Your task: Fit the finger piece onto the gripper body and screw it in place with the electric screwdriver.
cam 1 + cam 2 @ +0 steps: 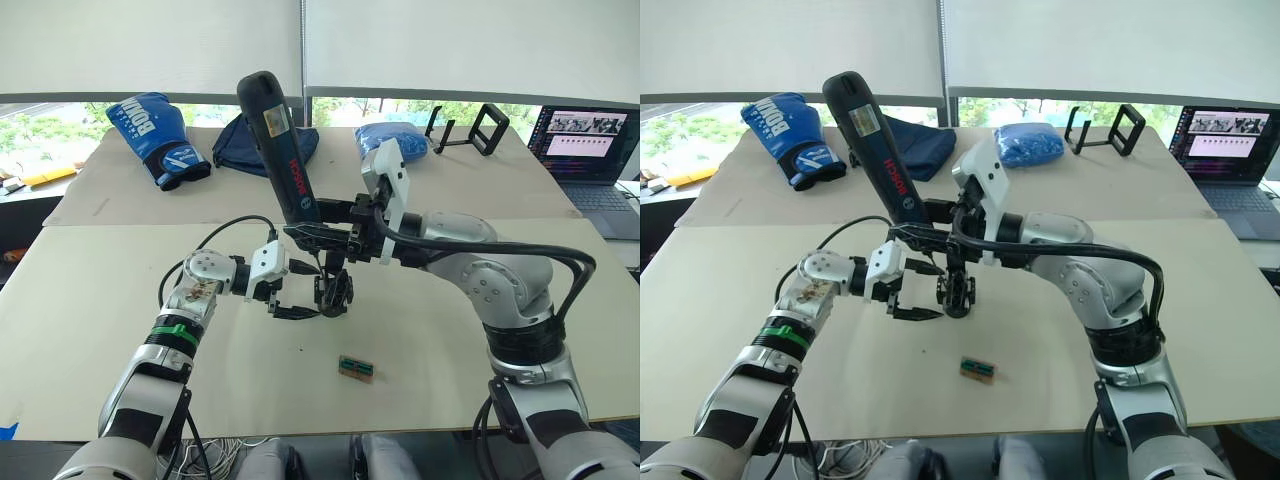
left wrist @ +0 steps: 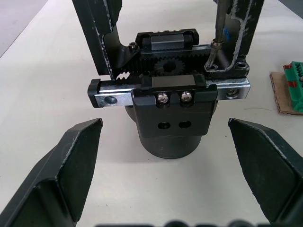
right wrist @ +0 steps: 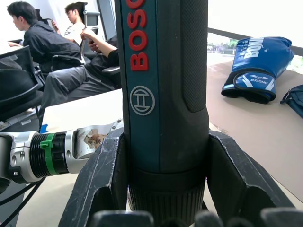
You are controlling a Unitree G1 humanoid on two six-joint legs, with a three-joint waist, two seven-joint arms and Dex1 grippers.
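Two grippers are engaged at mid-surface. My right gripper [image 1: 300,222] is clamped on the screwdriver [image 1: 279,147], bit down on the finger piece [image 2: 234,33] seated at the body's [image 2: 171,111] right end: the screwing step, by my judgement. My left gripper [image 1: 292,295] stands released, fingers [image 2: 66,170] either side of the body, not touching. Next move calls for steadying the body and keeping the bit square. Green block [image 1: 356,368] lies at five o'clock, apart; glove [image 1: 158,138] and laptop [image 1: 588,150] far off. Nothing obstructs.

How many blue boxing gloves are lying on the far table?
1: the blue boxing glove with white lettering lies at the far table's left end, beside the dark blue bag. Another may be hidden behind it.
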